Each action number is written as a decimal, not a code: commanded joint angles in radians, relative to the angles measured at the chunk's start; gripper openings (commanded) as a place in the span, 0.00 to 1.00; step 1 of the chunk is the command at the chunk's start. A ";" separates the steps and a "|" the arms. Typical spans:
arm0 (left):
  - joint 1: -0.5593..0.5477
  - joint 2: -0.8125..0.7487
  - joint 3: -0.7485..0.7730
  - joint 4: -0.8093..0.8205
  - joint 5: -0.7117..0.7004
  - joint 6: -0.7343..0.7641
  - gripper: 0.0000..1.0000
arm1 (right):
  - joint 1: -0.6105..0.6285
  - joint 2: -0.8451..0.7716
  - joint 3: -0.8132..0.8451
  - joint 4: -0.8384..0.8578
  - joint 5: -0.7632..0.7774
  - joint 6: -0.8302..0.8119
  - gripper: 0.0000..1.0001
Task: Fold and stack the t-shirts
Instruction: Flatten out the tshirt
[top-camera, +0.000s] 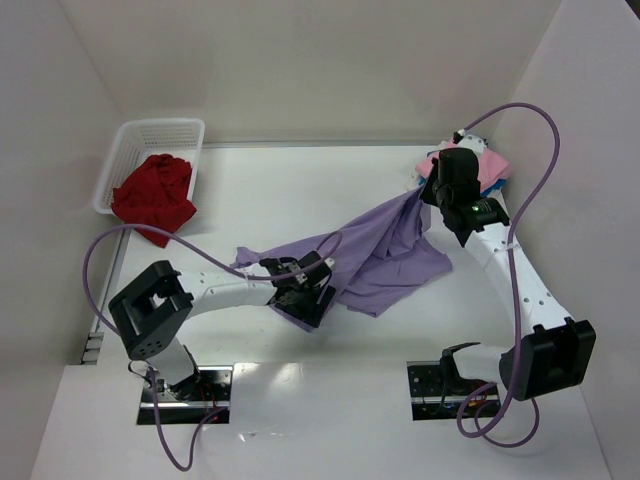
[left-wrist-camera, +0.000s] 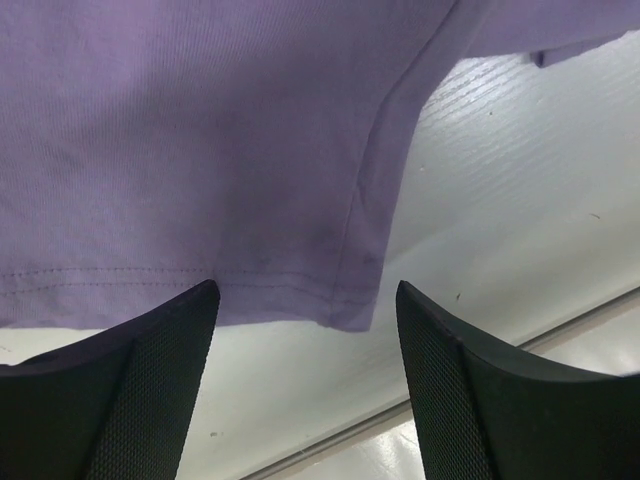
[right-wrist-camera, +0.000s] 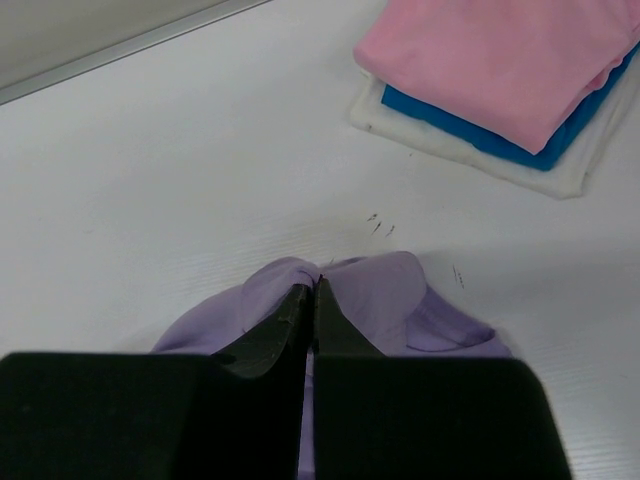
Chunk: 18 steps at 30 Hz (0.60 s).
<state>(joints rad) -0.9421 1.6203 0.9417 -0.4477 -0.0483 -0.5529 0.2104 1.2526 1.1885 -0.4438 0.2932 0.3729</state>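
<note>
Lavender t-shirt (top-camera: 390, 255) tight in right hand (right-wrist-camera: 312, 292); left hand (left-wrist-camera: 307, 292) wide apart.

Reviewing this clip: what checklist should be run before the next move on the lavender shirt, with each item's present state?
1. Right fingers shut on lavender shirt: ok.
2. Left fingers closed on its hem: not ok, open, either side of the hem corner.
3. Lavender shirt lying flat: not ok, bunched and wrinkled.
4. Pink shirt folded on blue shirt: ok.
5. Red shirt out of basket: not ok, heaped in it, spilling over the rim.
</note>
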 joint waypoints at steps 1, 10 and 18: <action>-0.011 0.022 0.002 0.026 -0.010 0.005 0.79 | -0.011 0.001 -0.001 0.060 0.006 -0.012 0.01; -0.040 0.067 0.011 0.026 -0.042 0.005 0.63 | -0.020 0.001 -0.001 0.060 -0.003 -0.012 0.00; -0.049 0.067 0.011 -0.003 -0.064 -0.004 0.36 | -0.020 0.001 -0.001 0.070 -0.012 -0.012 0.00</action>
<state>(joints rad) -0.9718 1.6558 0.9470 -0.4381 -0.1192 -0.5533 0.2016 1.2526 1.1881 -0.4412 0.2749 0.3725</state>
